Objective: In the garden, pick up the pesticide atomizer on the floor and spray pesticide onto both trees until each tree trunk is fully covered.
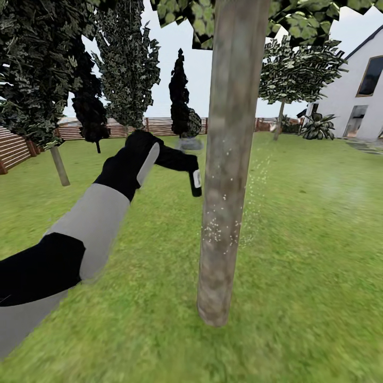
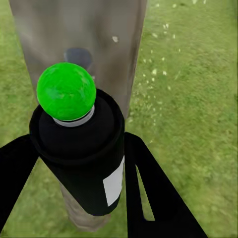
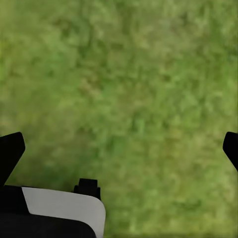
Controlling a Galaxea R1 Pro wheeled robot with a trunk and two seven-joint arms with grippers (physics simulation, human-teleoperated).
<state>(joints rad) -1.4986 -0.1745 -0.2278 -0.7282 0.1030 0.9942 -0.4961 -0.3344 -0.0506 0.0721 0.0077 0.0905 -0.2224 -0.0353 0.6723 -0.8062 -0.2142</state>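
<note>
My left gripper [image 1: 192,169] is shut on the pesticide atomizer [image 1: 196,183], a small black bottle with a white label. It is held just left of the near tree trunk [image 1: 229,159], a thick grey-brown column rising from the grass floor [image 1: 308,239]. White spray specks dot the trunk's middle and drift to its right. In the left wrist view the atomizer [image 2: 84,163] sits between the black fingers [image 2: 148,193], its round top [image 2: 66,91] green and facing the trunk [image 2: 99,29]. A second tree [image 1: 280,119] stands far back by the house. My right gripper [image 3: 121,148] is open over bare grass.
Dark cone-shaped trees [image 1: 183,101] and a slanted thin trunk [image 1: 59,166] stand left and behind. A brown slat fence [image 1: 16,149] bounds the lawn. A white house [image 1: 361,90] and a low palm-like plant [image 1: 319,127] are at the far right. Open grass lies right of the trunk.
</note>
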